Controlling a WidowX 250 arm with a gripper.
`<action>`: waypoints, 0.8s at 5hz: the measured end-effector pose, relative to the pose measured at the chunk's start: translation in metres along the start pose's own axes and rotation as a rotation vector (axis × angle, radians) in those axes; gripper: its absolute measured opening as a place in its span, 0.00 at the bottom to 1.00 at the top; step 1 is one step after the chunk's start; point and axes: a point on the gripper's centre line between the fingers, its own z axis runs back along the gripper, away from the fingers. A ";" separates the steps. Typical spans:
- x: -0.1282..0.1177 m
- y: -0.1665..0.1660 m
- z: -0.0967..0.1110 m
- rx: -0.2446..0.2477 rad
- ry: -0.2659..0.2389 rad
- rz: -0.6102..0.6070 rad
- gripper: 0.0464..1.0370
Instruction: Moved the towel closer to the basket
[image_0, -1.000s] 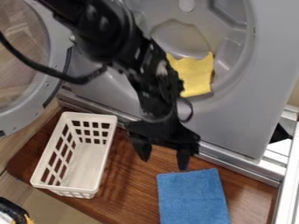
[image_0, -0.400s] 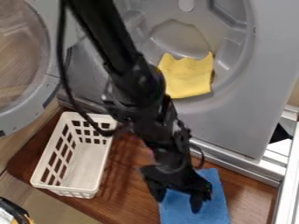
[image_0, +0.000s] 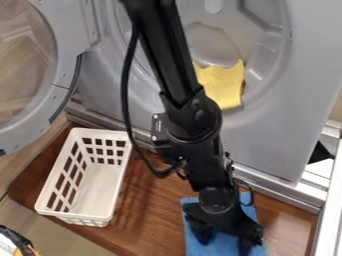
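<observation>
The gripper (image_0: 224, 242) hangs low over the blue towel (image_0: 220, 248) near the bottom edge of the view, right of centre. Its two fingers are apart, with blue cloth visible between them. Whether the fingertips touch the cloth I cannot tell. The towel lies flat on the brown wooden surface, partly covered by the gripper. To its left, with a strip of wood between them, stands the white plastic basket (image_0: 97, 186), upright and empty.
A grey machine front (image_0: 267, 135) with a round recess rises behind the wooden surface (image_0: 150, 215). A yellow cloth (image_0: 224, 85) lies in the recess. The round door (image_0: 60, 75) stands at the upper left, and a metal rail (image_0: 284, 192) runs along the right.
The gripper has moved down and to the right, from above the towel's top edge to over its lower part. The basket and yellow cloth have stayed put.
</observation>
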 end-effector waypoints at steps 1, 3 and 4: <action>0.002 0.001 -0.003 0.004 0.003 0.005 0.96; 0.020 0.040 0.002 0.059 -0.022 0.107 0.96; 0.033 0.063 0.006 0.078 -0.045 0.160 0.96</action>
